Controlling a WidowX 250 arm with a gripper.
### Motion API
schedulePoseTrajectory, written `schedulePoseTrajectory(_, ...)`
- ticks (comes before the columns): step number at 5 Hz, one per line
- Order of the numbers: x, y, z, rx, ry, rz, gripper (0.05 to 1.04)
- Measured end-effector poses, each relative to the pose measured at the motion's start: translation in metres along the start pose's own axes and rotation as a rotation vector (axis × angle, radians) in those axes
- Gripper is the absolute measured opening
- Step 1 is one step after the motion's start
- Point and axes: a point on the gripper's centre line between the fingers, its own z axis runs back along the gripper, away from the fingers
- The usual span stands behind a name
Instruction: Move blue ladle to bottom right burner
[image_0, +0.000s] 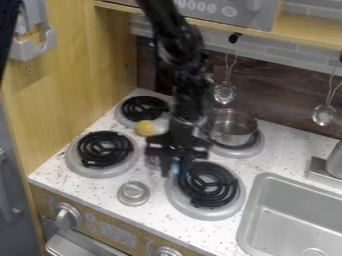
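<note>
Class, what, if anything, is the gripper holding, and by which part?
Something blue shows at the gripper, but whether it is held, and by which part, cannot be told.

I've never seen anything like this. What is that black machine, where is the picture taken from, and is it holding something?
The machine is a robot arm, coming in from the top edge, with its end effector hanging down over a toy stove. A fixed camera took this, looking down at a slant. A small blue thing shows at the end effector, perhaps part of the ladle; I can't tell whether it is gripped. Around it are four coil burners, a metal pot on the back right one, a yellow thing near the back left one, and a sink to the right.
</note>
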Motion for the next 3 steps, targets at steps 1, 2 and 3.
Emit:
schedulePoseTrajectory(1,-0.014,-0.027,0.004,-0.031,0.010,-0.147,0.305)
schedulePoseTrajectory(2,-0.022,-0.038,-0.012,-0.051,0.062,-0.247,0.305)
schedulePoseTrajectory(3,-0.027,-0.044,-0.021,-0.071,0.109,-0.283,0.305)
